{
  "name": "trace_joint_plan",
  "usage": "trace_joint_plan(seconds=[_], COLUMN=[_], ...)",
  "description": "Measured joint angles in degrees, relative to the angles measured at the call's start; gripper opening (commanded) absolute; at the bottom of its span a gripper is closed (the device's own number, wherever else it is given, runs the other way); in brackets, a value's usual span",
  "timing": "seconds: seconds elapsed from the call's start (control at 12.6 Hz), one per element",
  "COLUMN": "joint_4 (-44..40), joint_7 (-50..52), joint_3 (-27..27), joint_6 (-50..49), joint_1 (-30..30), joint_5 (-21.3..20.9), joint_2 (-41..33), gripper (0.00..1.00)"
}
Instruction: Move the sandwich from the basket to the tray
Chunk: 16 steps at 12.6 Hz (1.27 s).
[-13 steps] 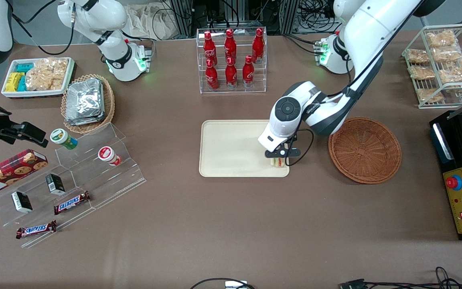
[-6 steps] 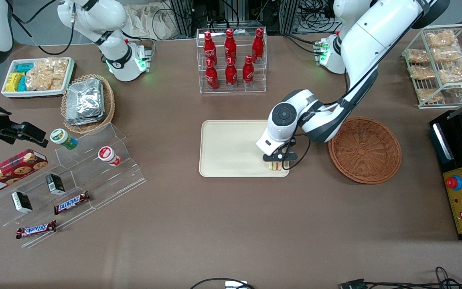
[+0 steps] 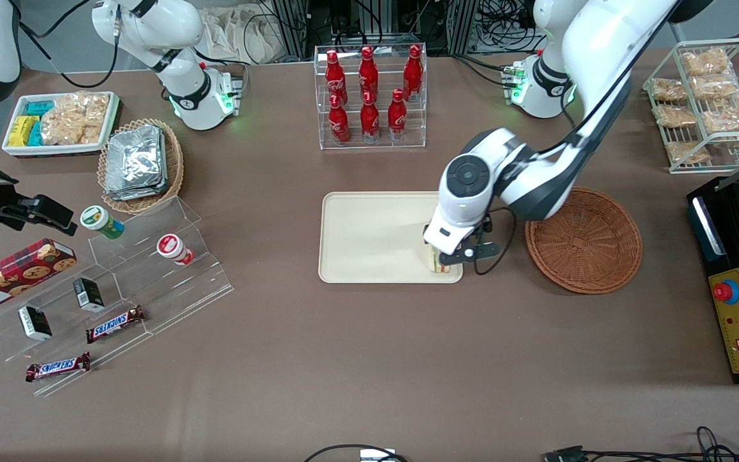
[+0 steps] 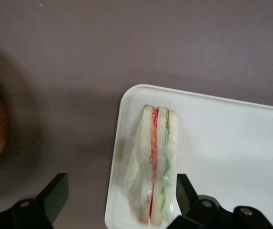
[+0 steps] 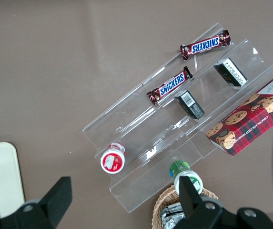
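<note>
Sandwich on tray, tool spread

I saw the sandwich (image 4: 156, 167) lying at the tray's (image 3: 369, 237) corner nearest the basket (image 3: 584, 239); the tool (image 4: 119, 200) hung just above it, fingers (image 4: 55, 193) apart and straddling it, one out over the bare surface (image 3: 369, 359)

Sandwich (image 4: 156, 167) on tray (image 4: 231, 157) corner, between spread fingers (image 4: 55, 195).

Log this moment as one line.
sandwich: on tray, corner nearest basket | gripper: open, straddling sandwich | basket: bare
</note>
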<state>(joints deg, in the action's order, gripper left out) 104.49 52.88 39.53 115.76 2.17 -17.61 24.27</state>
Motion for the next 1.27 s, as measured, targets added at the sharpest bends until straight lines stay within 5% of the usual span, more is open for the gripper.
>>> trace_joint_plan(seconds=[0.32, 0.88, 1.27], joint_4=[-5.08, 4.04, 4.46], joint_7=[-18.94, -38.62, -48.06], joint_3=[-9.57, -37.35, -43.86], joint_6=[-17.02, -20.98, -20.75], joint_1=[0.67, 0.73, 0.72], joint_5=[12.73, 14.45, 14.53], joint_2=[-15.53, -30.74, -33.22], gripper=[1.00, 1.00, 1.00])
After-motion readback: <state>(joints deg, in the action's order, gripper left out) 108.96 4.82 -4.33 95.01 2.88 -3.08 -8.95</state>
